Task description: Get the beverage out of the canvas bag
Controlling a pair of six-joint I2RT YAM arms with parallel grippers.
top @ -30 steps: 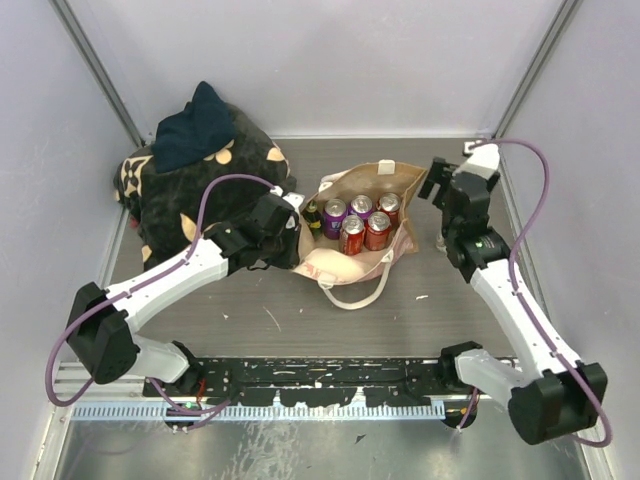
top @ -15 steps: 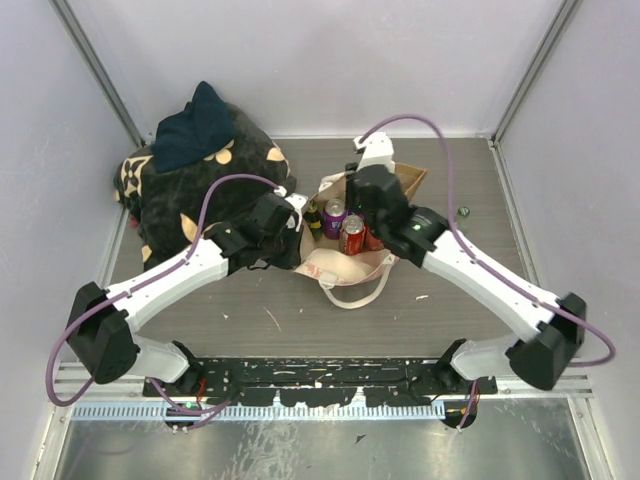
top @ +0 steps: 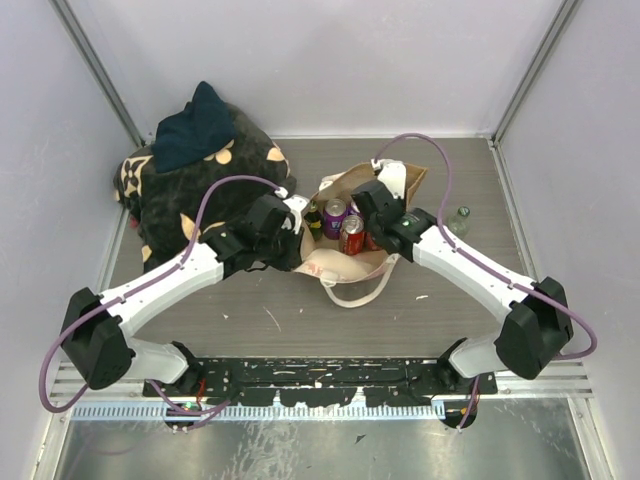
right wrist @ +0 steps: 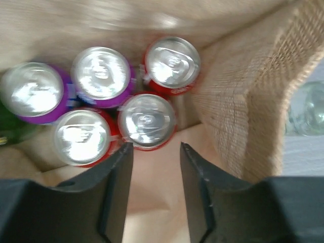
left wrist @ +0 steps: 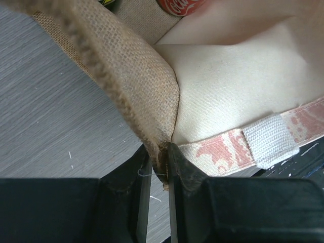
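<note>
While the left gripper point(left wrist: 159, 162) was clamped on the tan rim of the canvas bag point(left wrist: 136, 86), low in its view, the right gripper point(right wrist: 154, 152) hung over the open bag with jaws apart. Just beyond them, mid-frame, a red can point(right wrist: 147, 120) stood upright inside, lid toward the jaws, clearly the right arm's to take.

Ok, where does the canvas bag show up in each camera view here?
Top external: the bag stands upright near the picture's centre.
Left wrist: it fills most of the frame, its brown edge pinched in the left pincer at bottom centre.
Right wrist: seen from above, woven wall at right, right pincer open over it.
Shared landmark: the red cans inside; one shows at the left wrist view's top edge.
</note>
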